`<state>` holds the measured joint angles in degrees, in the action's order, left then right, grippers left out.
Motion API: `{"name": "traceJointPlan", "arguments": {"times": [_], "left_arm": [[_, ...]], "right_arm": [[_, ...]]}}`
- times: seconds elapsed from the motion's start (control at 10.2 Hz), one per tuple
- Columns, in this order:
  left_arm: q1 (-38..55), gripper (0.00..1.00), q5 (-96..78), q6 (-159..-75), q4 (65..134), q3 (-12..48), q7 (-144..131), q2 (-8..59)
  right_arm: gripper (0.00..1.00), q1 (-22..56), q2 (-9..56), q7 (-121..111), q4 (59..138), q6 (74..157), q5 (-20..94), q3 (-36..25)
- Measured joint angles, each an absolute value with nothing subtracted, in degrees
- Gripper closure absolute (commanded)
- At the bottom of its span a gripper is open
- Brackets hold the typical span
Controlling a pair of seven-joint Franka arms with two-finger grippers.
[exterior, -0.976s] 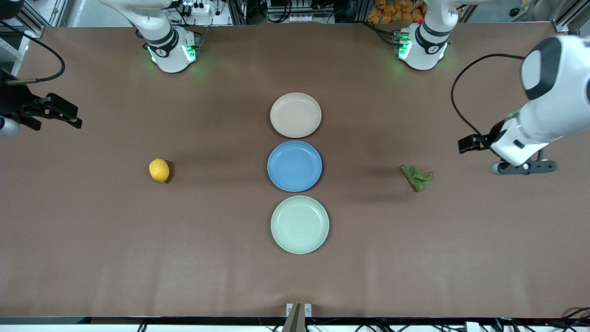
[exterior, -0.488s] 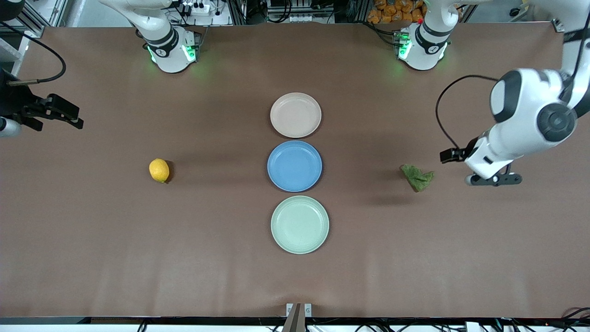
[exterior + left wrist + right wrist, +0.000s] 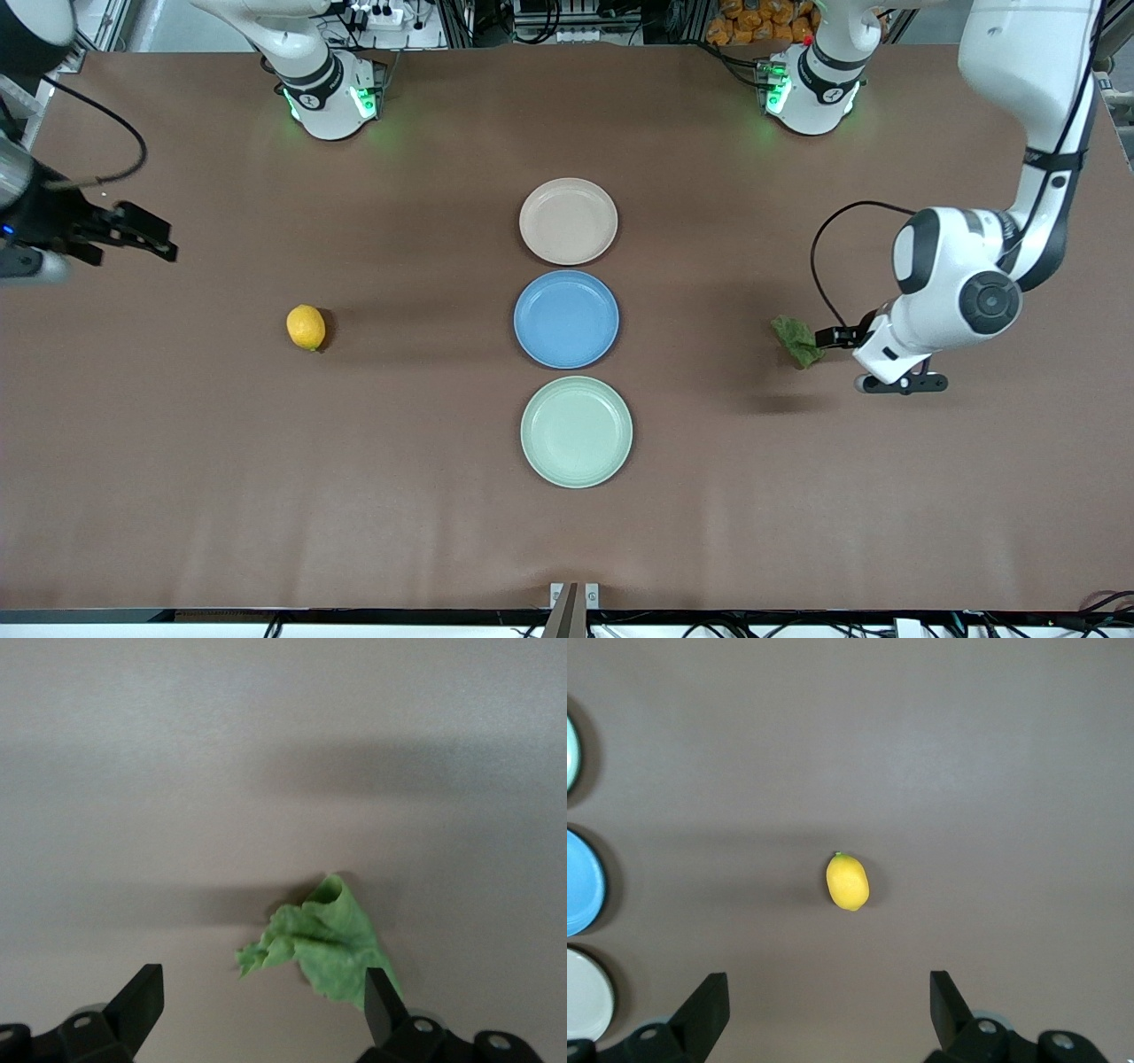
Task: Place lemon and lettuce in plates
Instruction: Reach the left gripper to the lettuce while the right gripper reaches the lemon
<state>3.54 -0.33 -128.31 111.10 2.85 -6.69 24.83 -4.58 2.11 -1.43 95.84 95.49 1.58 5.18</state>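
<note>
Beige-pink plate [image 3: 568, 221] and mint plate [image 3: 576, 431] bare, lemon [image 3: 306, 327] and lettuce [image 3: 796, 341] on table, both grippers' fingers spread

Even overhead light; soft shadows; left wrist view hazy.

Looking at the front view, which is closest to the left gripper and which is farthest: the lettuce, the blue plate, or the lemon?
From the left gripper, open:
1. The lettuce, right beside the gripper at the left arm's end of the table.
2. The blue plate, mid-table between the other two plates.
3. The lemon, toward the right arm's end.
</note>
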Motion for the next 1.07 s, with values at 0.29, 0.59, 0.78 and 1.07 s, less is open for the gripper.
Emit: {"name": "traceJointPlan", "arguments": {"times": [0.29,0.59,0.78,1.07], "left_arm": [[5.74,0.00,-1.68,-132.02,111.08,3.20,-8.15,28.72],[6.73,0.00,-1.70,-132.02,111.30,3.35,-9.46,29.75],[6.74,0.00,-1.71,-132.02,111.98,3.34,-9.47,30.60],[6.77,0.59,-1.56,-132.02,112.80,3.35,-8.88,31.06]], "right_arm": [[0.00,-3.84,4.61,-1.42,105.52,104.13,1.58,5.63],[0.00,-4.21,11.38,-1.36,107.83,107.37,1.59,5.34],[0.00,-4.17,15.07,-1.36,112.01,115.25,1.61,5.39],[0.00,-4.25,18.12,-1.36,118.33,125.30,1.62,5.38]]}}
